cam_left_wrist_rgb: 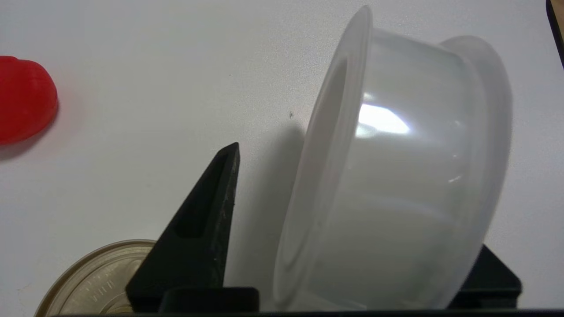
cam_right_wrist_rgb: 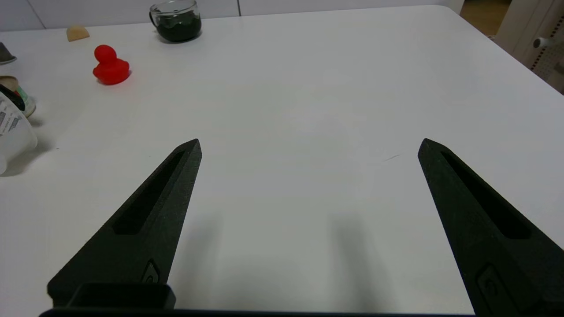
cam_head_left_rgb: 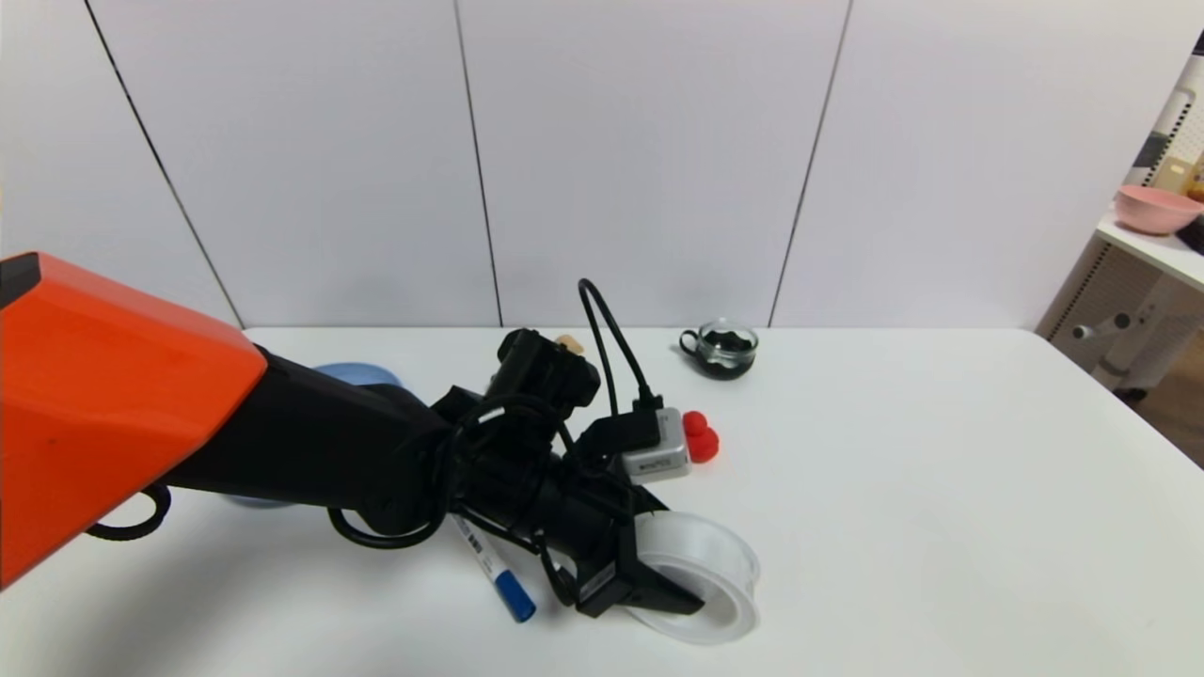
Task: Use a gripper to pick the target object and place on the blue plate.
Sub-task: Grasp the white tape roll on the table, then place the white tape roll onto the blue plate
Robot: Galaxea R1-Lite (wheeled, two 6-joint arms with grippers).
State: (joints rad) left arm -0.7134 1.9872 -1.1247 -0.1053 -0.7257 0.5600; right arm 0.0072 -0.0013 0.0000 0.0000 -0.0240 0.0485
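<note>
**White spool at the left pincer, away from the blue plate**

Far left: orange-and-black left arm (cam_head_left_rgb: 310, 423), reaching in across the bench (cam_head_left_rgb: 941, 489). Behind it, the blue plate (cam_head_left_rgb: 353, 372), largely hidden; only bits of pale blue rim show above and below the arm.

Next along, a marker (cam_head_left_rgb: 496, 575), white barrel, blue cap, lying aslant on the bench, partly under the arm in this view. Farther back, a small tan piece (cam_head_left_rgb: 569, 344), near the wall.

Left pincer (cam_head_left_rgb: 679, 557): low, near the front of the bench, its grey camera box (cam_head_left_rgb: 658, 451) above. Open, fingers apart. One finger overlaps the spool's hollow side in the head view; the other is at its back edge. The left wrist view shows a gap between the near finger and one flange, the other finger mostly hidden by the spool. A tin can (cam_left_wrist_rgb: 105, 281), gold-topped, sits beside that near finger.

White translucent spool (cam_head_left_rgb: 710, 559): at the pincer, tilted, hollow side toward the front. Cannot tell whether it touches the bench.

Behind the spool, a red knobbed object (cam_head_left_rgb: 699, 438); farther back, a glass cup (cam_head_left_rgb: 722, 350) with dark contents. Far right, a pink bowl (cam_head_left_rgb: 1155, 209) on a side shelf (cam_head_left_rgb: 1171, 246).

Right pincer (cam_right_wrist_rgb: 310, 147): idle over the bench, wide open, nothing between its fingers.
</note>
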